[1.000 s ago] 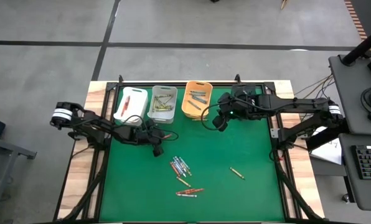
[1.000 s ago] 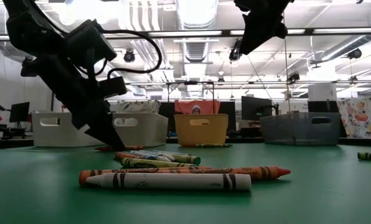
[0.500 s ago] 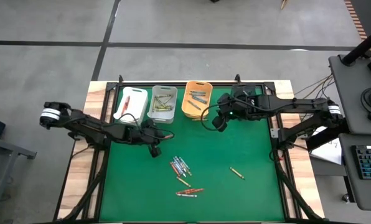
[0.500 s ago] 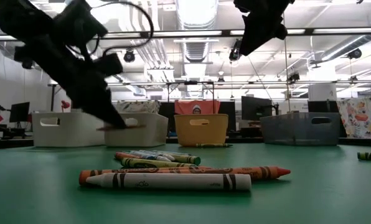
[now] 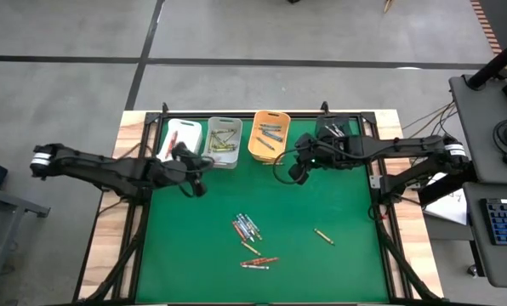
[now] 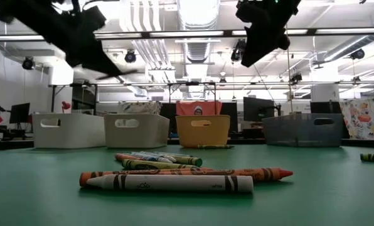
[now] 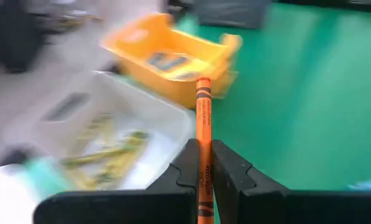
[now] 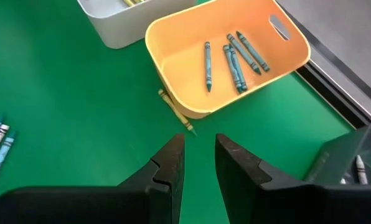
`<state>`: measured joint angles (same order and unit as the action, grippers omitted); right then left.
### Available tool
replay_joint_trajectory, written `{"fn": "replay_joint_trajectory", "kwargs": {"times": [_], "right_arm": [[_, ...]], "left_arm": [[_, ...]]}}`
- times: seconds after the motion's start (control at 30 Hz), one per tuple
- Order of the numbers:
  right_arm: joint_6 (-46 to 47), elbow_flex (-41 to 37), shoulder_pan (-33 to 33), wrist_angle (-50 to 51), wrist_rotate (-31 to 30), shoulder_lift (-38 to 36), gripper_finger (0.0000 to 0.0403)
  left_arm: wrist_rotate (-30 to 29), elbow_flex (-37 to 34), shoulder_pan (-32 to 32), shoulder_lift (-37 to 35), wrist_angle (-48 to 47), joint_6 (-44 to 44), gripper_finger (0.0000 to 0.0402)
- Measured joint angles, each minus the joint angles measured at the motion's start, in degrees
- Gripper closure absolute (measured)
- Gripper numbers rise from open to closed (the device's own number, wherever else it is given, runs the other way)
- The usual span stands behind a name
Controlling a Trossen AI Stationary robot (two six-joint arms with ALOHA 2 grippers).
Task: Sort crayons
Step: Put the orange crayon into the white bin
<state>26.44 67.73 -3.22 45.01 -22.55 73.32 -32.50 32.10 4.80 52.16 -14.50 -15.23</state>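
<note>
left gripper fingers are pinched on an orange crayon up over the white bin and grey bin at the bench's far edge, so letting go early could drop it in the wrong one, while right gripper fingers hang narrowly apart, empty, by the orange bin

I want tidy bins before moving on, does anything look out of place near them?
Yes. One yellow crayon lies on the green mat right against the outside of the orange bin, which holds blue crayons; it looks like a miss.

left end effector: raised, fingers clamped | right end effector: raised, fingers apart
</note>
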Motion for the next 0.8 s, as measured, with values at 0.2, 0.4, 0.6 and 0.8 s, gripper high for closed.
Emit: {"fn": "replay_joint_trajectory", "kwargs": {"times": [0.2,0.4,0.6,0.8], "right_arm": [[0.0,-1.9,0.0,-4.0,0.0,0.0,0.0323],[0.0,-2.7,0.0,-4.0,0.0,0.0,0.0323],[0.0,-3.5,0.0,-5.2,0.0,0.0,0.0323],[0.0,-3.6,0.0,-5.3,0.0,0.0,0.0323]], "left_arm": [[-12.0,6.7,-4.7,-4.4,-18.6,-2.4,0.04],[-11.8,8.7,-16.5,-3.9,-29.8,-8.3,0.04],[-2.6,6.4,-29.7,-0.2,-31.0,-11.0,0.04],[-3.4,6.1,-34.5,4.9,-30.9,-10.9,0.0382]]}}
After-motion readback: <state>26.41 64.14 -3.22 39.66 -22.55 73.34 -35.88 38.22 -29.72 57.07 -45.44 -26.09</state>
